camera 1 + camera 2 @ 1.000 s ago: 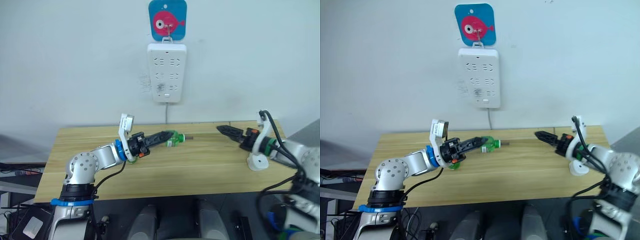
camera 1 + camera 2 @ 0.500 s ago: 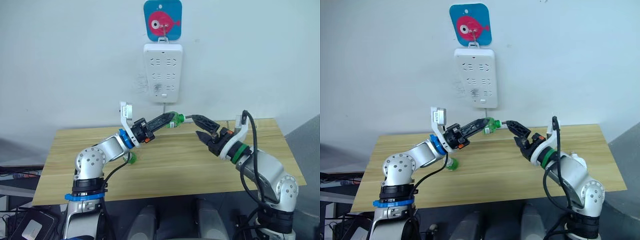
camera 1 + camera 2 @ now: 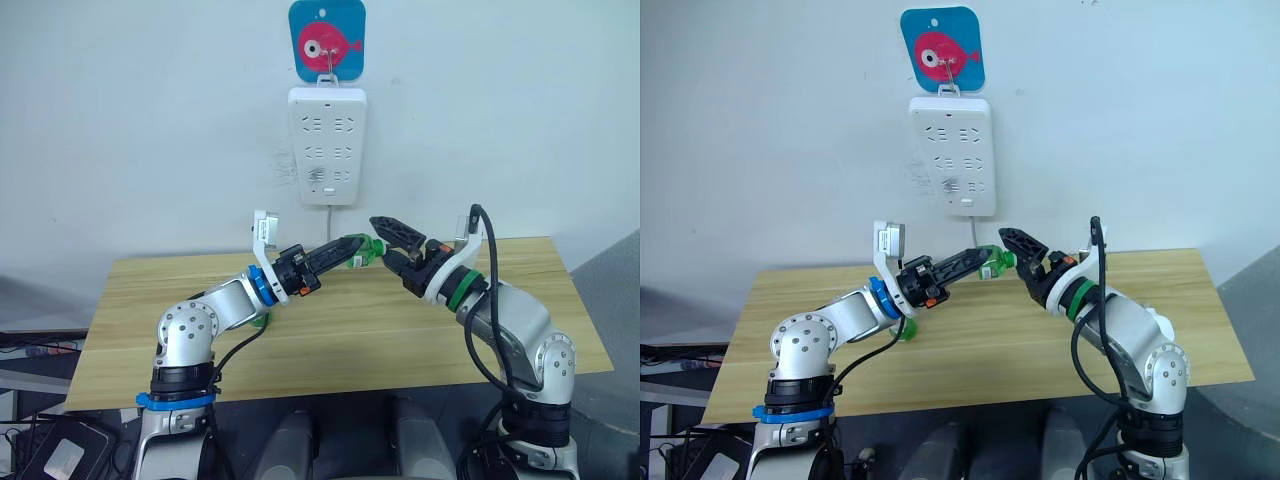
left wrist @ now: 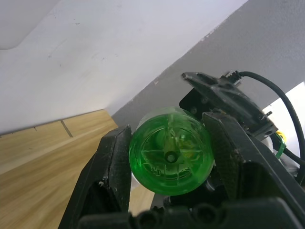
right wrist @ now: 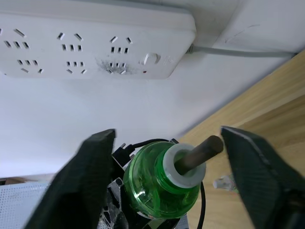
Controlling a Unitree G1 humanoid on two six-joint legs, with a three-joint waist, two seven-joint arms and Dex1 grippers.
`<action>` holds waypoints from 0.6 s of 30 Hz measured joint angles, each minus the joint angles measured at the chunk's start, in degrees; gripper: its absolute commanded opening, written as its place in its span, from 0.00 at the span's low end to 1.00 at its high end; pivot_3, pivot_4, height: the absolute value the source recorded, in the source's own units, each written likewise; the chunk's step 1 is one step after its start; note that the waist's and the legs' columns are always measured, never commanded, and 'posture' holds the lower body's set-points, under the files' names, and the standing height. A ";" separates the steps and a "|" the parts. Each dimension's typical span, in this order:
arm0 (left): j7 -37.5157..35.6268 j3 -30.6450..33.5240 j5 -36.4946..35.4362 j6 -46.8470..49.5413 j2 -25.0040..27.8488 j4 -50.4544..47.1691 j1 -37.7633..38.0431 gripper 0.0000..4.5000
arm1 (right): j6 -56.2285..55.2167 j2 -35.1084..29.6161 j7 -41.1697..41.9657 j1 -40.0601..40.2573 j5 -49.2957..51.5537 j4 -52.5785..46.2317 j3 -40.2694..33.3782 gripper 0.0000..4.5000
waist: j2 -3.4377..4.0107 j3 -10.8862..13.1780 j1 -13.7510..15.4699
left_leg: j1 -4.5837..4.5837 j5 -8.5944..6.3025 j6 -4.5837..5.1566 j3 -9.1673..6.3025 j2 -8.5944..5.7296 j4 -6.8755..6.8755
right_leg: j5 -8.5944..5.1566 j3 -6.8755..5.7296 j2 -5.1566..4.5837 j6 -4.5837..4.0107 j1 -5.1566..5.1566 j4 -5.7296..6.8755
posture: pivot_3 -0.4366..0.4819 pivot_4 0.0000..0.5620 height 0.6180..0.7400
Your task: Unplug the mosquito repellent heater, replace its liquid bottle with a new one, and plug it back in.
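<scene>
Near edge of wooden table [image 3: 330, 350] bare; broad open wood between the two arms and toward both front corners. Small green item [image 3: 262, 320] lies on the table just beside the left forearm, partly hidden. Mid-air above table centre: left gripper [image 3: 345, 250] clamped on green liquid bottle [image 3: 364, 251], held level, dark wick end pointing at right gripper [image 3: 392, 248]. In right wrist view the bottle's white collar and wick [image 5: 198, 154] sit between right fingers [image 5: 93, 168], which stand wide apart, not touching it. Far: white power strip [image 3: 327, 144] hangs on wall under a blue fish hook plate [image 3: 327, 38], its sockets unoccupied, cord dropping behind table's back edge. Heater not located.
</scene>
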 measured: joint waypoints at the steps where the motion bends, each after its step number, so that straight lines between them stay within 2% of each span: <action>1: -0.01 0.00 -0.01 0.00 0.06 -0.01 0.14 0.49 | 0.07 -0.03 0.24 0.03 0.00 -0.01 0.03 0.49 | 0.00 0.00 0.00 | 0.00 0.00 0.00 0.00 0.00 0.00 | 0.00 0.00 0.00 0.00 0.00 0.00 | 0.54 0.46 1.00; 5: -0.13 0.29 -0.98 -0.03 0.12 -0.49 0.24 0.49 | 0.31 0.17 0.66 0.51 -0.01 -0.02 0.15 0.20 | 0.00 0.00 0.03 | 0.00 0.00 0.00 0.01 0.00 0.00 | 0.00 0.01 0.00 0.00 0.00 -0.01 | 0.54 0.45 1.00; 6: -0.12 0.28 -0.98 -0.08 0.11 -0.71 0.24 0.49 | 0.37 0.28 0.86 0.51 -0.01 -0.02 0.22 0.17 | 0.00 0.00 0.03 | 0.00 0.00 0.00 0.00 0.00 0.00 | 0.00 0.00 0.00 0.00 0.00 0.00 | 0.54 0.45 1.00; 12: -0.13 0.28 -0.93 -0.16 0.21 -1.02 0.36 0.49 | 0.33 0.73 0.90 0.54 -0.01 -0.06 0.33 0.17 | 0.00 0.00 0.03 | 0.00 0.00 0.00 0.00 0.00 0.00 | 0.00 0.00 0.00 0.00 0.00 -0.01 | 0.54 0.45 1.00; 14: -0.24 0.04 -0.89 -0.29 0.48 -1.14 0.44 0.65 | 0.23 0.92 0.82 0.50 -0.01 -0.06 0.06 0.17 | 0.00 0.00 0.03 | 0.00 0.00 0.00 0.00 0.00 0.00 | 0.00 0.01 0.00 0.00 0.00 -0.01 | 0.54 0.45 1.00; 15: -0.26 -0.14 -0.84 -0.25 0.65 -1.19 0.47 0.69 | 0.19 0.92 0.78 0.41 -0.01 -0.05 -0.03 0.17 | 0.00 0.00 0.03 | 0.00 0.00 0.00 0.00 0.00 0.00 | 0.00 0.01 0.00 0.00 0.00 -0.01 | 0.54 0.45 1.00; 18: -0.28 -0.54 -0.82 -0.03 0.87 -1.19 0.56 0.89 | 0.45 0.61 0.87 -0.21 0.02 0.18 -0.11 0.17 | 0.00 0.00 0.03 | 0.00 0.00 0.00 0.00 0.00 -0.01 | 0.00 0.00 0.01 0.00 0.00 -0.01 | 0.54 0.45 1.00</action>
